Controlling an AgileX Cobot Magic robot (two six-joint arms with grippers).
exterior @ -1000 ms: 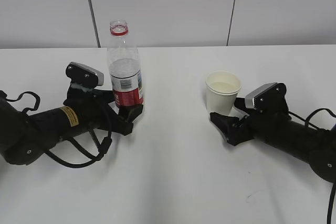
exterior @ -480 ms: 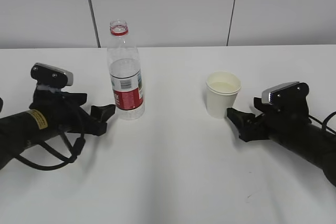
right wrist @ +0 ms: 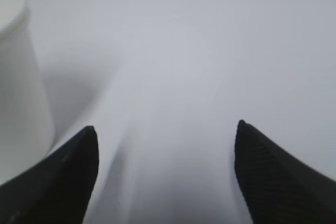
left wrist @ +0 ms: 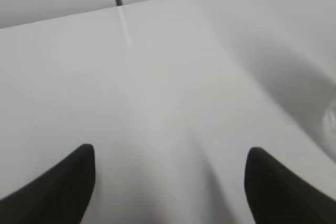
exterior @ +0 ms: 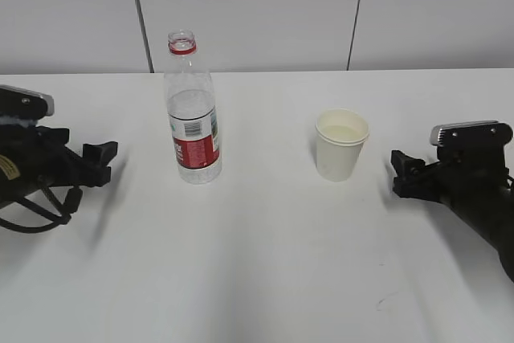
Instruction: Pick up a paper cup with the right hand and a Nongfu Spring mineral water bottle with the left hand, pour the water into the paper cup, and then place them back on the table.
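The Nongfu Spring mineral water bottle (exterior: 192, 118) stands upright and uncapped on the white table (exterior: 257, 263), left of centre, with water (exterior: 191, 110) inside. The paper cup (exterior: 341, 144) stands upright right of centre; its side fills the left edge of the right wrist view (right wrist: 18, 77). My left gripper (exterior: 102, 154) is at the far left, well clear of the bottle, open and empty (left wrist: 170, 153). My right gripper (exterior: 404, 174) is right of the cup, apart from it, open with only table between its fingers (right wrist: 165, 128).
A grey panelled wall (exterior: 257, 6) runs behind the table's far edge. A small dark scuff (exterior: 379, 304) marks the tabletop near the front right. The bottle's shadow falls across the right of the left wrist view (left wrist: 294, 77).
The left arm has drawn back to the left, away from the bottle. The right arm has drawn back to the right, away from the cup. Bottle and cup have stayed put.
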